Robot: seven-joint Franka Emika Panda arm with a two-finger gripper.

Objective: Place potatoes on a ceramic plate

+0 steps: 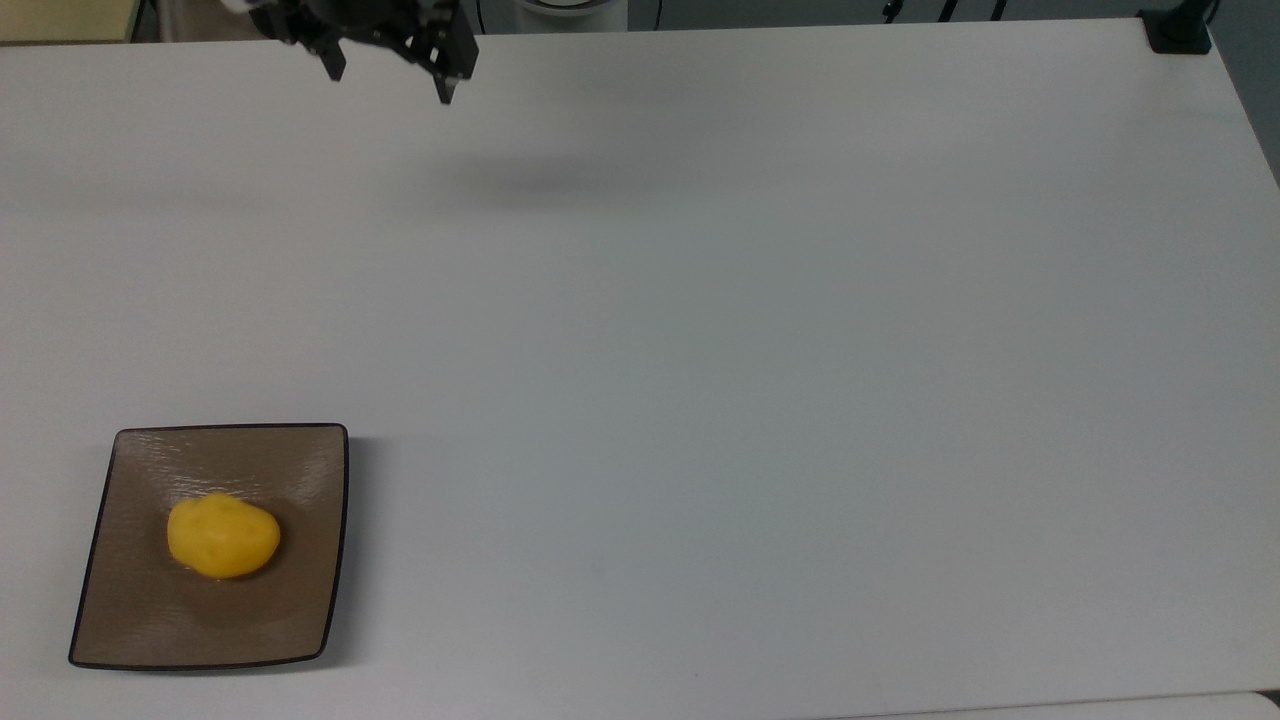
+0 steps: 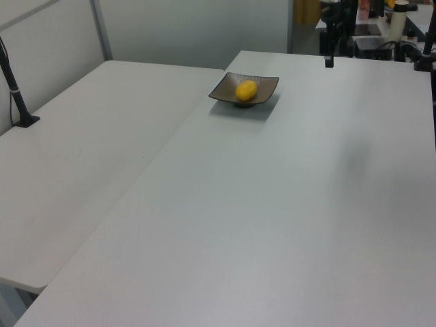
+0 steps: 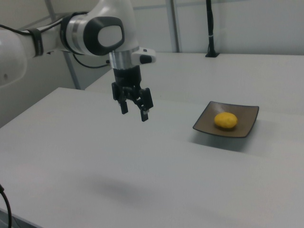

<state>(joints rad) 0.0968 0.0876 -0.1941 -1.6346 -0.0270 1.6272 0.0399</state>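
potato [image 1: 223,535] sat on the ceramic plate [image 1: 135,620], about in the middle, resting free with nothing touching it. plate was near the lower-left corner of the white table [image 1: 760,350] in the top view. placement looked done to me.

gripper [image 3: 134,110] hung in the air well apart from the plate, fingers spread, nothing between them. in the top view it was up at the far edge [image 1: 392,72].

handling guess: potato looked smooth and glossy, likely a light plastic prop, stiff, so slippery under hard pads. lumpy oval, so it could roll or squirt out if pinched off-centre. if a re-grasp were needed i'd take it across the short axis at the widest part, fingers square to the long axis. plate read as glazed ceramic, rigid and chippable, with a shallow dish that should stop the potato rolling off.
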